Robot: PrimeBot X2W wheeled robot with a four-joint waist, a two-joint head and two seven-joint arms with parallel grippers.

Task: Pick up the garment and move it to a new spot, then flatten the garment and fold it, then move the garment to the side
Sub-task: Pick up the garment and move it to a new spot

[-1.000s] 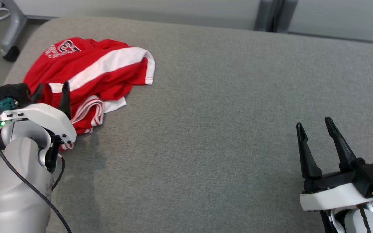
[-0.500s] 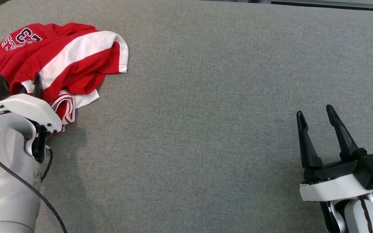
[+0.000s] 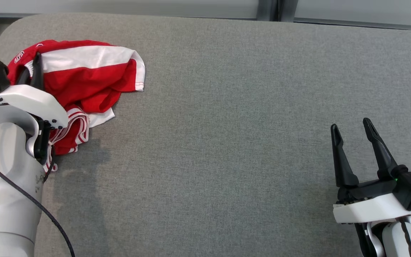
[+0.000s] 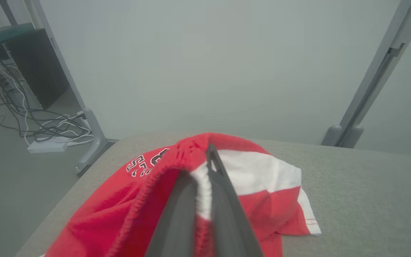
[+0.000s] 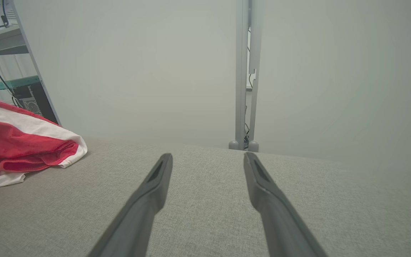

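The garment (image 3: 87,76) is a crumpled red and white shirt with dark lettering, lying at the far left of the grey cushioned surface (image 3: 227,125). My left gripper (image 3: 30,66) is shut on a raised fold of it; in the left wrist view the fingers (image 4: 223,200) pinch a white and red ridge of the garment (image 4: 262,178). My right gripper (image 3: 351,130) stands open over bare surface at the lower right, far from the cloth. From the right wrist view the garment (image 5: 23,142) lies at the left, beyond the open right gripper (image 5: 207,159).
A wall and grey upright posts (image 3: 269,9) run behind the surface. Off its left edge stand a metal frame leg (image 4: 93,139), loose cables (image 4: 45,128) and a dark cabinet (image 4: 37,64) on the floor.
My left gripper has closed on a fold of the garment. The head camera has shifted. The right gripper stays open in place.
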